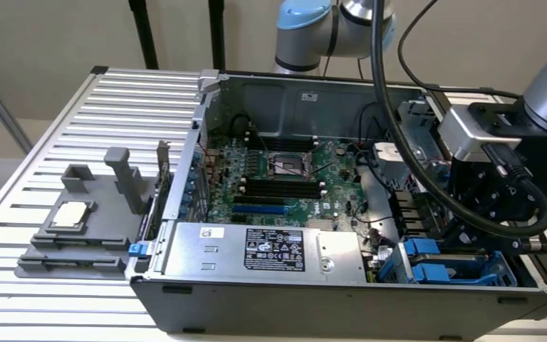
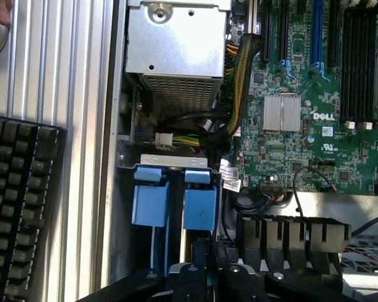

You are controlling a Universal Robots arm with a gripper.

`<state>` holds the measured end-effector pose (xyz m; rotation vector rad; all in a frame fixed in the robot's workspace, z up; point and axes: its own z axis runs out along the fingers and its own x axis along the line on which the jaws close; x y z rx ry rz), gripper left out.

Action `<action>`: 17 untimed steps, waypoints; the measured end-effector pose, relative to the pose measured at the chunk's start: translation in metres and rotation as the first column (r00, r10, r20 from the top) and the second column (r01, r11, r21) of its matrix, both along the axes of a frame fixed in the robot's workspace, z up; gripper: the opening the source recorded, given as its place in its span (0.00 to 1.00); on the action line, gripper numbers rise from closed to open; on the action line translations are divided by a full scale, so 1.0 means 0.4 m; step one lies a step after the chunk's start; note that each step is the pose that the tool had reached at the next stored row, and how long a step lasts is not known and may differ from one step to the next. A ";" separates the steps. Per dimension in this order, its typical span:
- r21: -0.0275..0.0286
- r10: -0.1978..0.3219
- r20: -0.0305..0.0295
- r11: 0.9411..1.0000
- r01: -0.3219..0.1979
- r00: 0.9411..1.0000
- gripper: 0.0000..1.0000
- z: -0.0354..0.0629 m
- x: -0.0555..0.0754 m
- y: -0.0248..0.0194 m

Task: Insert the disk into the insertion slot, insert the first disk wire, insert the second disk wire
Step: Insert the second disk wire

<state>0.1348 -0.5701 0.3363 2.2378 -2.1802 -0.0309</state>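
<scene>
At the exterior view's lower right, the black end effector (image 1: 487, 239) hangs over one grey-metal insertion slot (image 1: 444, 267) in the open black computer case (image 1: 350, 299). Two bright blue plastic tabs (image 2: 173, 204) of the disk carrier sit side by side in that slot, with the silver-grey disk itself hidden. The end effector is almost pressed together.

Motherboard (image 2: 302, 119): I read "DELL" in white letters, beside the silver heatsink (image 2: 281, 112).
Power supply label (image 1: 275, 249): black with white print on the large silver box (image 1: 254, 249); I can't make out the wording.
White sticker (image 1: 214, 232): on the same box, near its corner; unreadable.
Case rear wall sticker (image 1: 310, 95): small and white; illegible.
Cable tags (image 2: 230, 182): white with dark print; too fine for me to read.
</scene>
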 end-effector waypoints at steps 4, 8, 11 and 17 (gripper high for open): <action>0.001 0.000 0.000 1.000 0.000 1.000 0.18 -0.004 0.001 0.000; 0.001 0.000 -0.006 1.000 0.000 1.000 0.24 0.022 0.001 0.000; 0.001 0.000 -0.006 1.000 0.000 1.000 0.24 0.041 -0.006 -0.001; 0.001 0.000 -0.005 1.000 0.000 1.000 0.24 0.053 -0.064 -0.005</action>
